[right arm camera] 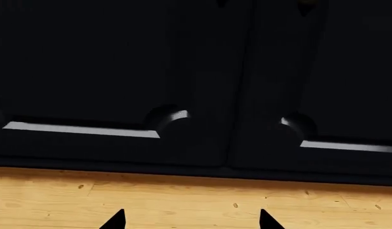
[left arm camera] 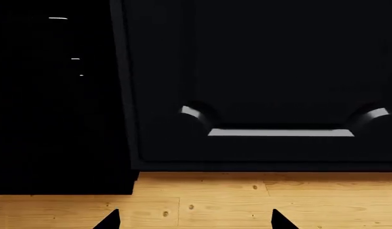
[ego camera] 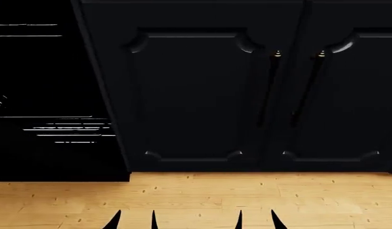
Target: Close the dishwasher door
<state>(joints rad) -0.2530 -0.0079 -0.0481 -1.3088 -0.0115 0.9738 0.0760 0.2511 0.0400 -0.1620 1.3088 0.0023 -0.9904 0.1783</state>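
Dark recess with pale lines was seen at the head view's left, beside black framed cabinet doors (ego camera: 189, 95). Left claw (ego camera: 133, 220) and right claw (ego camera: 256, 220) were held spread, empty, above pale wooden floor (ego camera: 196, 195).

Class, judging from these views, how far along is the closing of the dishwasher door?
Nothing looks done. In hand: the left tool and right tool hang open above the wooden floor, touching nothing, facing panelled cabinet doors. The dishwasher door cannot be made out; only a dark recess with pale lines shows at left. Reaching and pushing it remain.
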